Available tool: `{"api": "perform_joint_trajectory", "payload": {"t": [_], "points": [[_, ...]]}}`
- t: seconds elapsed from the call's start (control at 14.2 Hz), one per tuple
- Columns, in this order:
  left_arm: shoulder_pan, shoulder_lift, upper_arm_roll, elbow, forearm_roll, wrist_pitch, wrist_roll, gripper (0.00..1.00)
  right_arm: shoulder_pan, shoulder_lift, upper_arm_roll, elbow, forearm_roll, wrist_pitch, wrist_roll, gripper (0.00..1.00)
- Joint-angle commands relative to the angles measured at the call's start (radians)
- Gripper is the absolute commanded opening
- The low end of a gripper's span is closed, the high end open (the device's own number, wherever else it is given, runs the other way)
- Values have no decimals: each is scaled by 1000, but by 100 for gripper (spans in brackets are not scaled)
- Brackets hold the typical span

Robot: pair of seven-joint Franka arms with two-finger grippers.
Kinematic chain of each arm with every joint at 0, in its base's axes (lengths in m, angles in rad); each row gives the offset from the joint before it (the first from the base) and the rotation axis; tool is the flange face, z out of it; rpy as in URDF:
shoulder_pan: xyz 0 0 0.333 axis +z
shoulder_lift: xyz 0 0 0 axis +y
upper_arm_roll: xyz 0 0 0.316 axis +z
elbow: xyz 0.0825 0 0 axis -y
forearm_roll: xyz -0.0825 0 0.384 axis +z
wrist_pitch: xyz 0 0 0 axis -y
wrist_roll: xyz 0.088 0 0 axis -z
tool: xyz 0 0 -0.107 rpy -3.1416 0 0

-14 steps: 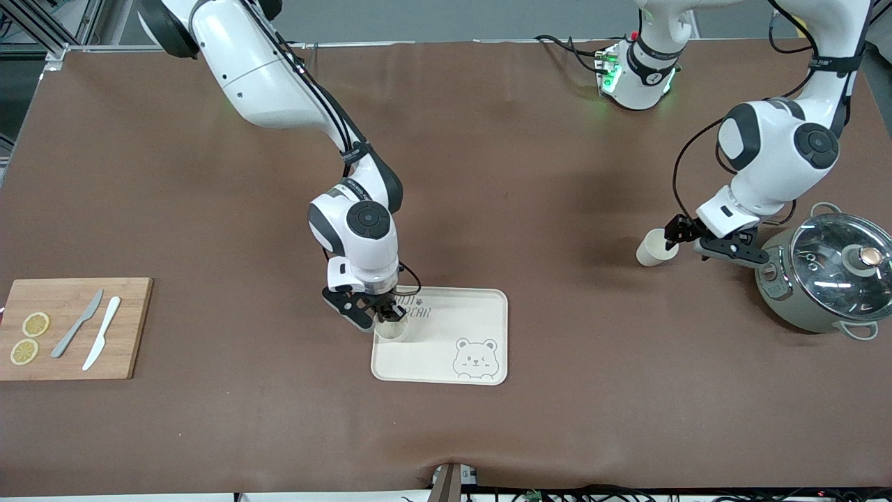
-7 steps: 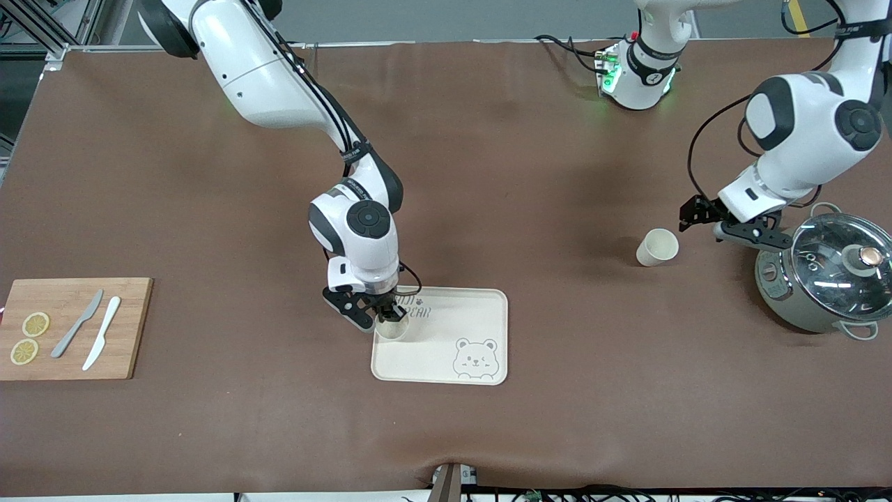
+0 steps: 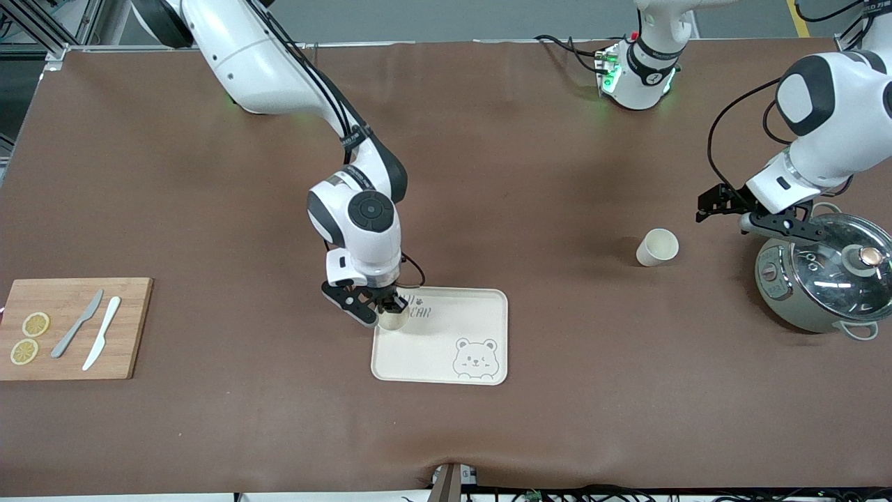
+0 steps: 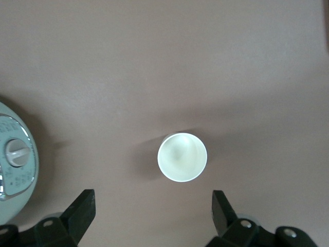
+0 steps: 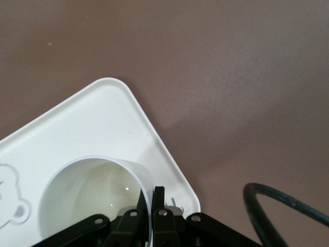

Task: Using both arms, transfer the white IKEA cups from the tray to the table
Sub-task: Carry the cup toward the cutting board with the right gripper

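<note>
Pinching the wall of the second cup [image 3: 393,320], my right gripper [image 3: 382,312] is clamped together on its rim, one finger inside and one outside, as the right wrist view shows [image 5: 92,198]. That cup has come up a little from where it sat a second ago, at the corner of the tray [image 3: 481,307] toward the right arm's end of the table, so I judge the lift has just begun. Apart from this cup I see nothing on the tray but its printed bear.

My left gripper [image 3: 721,209] has its fingers [image 4: 82,211] spread wide with nothing between them. A second ago it was down at the first cup [image 3: 656,247]; it has since let go and pulled up and away, and now hangs over the bare brown table [image 3: 557,174] beside the pot [image 3: 822,279]. That cup stands upright and alone on the table, toward the left arm's end and farther from the front camera than the tray; the left wrist view looks straight down into it [image 4: 182,156] and it looks empty.

By my reading half the job is done: one cup delivered, one in hand. The pot, lid on, sits near the delivered cup without touching it. A cutting board [image 3: 70,328] with two knives and lemon slices lies at the right arm's end, well apart from all this.
</note>
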Motion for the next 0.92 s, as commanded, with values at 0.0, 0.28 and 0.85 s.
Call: {"api": "perform_joint_trajectory", "payload": {"t": [0.0,0.28,0.85], "points": [[8,-26,0,57,-16,-72,-4,100,-41,-95,22,-18,97,-83,-139,0],[31,-15,-5,161,-14,-147,-43,100,-113,-227,21,-19,156,-279,-412,0],[28,32,-11,288,-10,-152,-113,100,-314,-483,18,-125,182,-541,-830,0]]}}
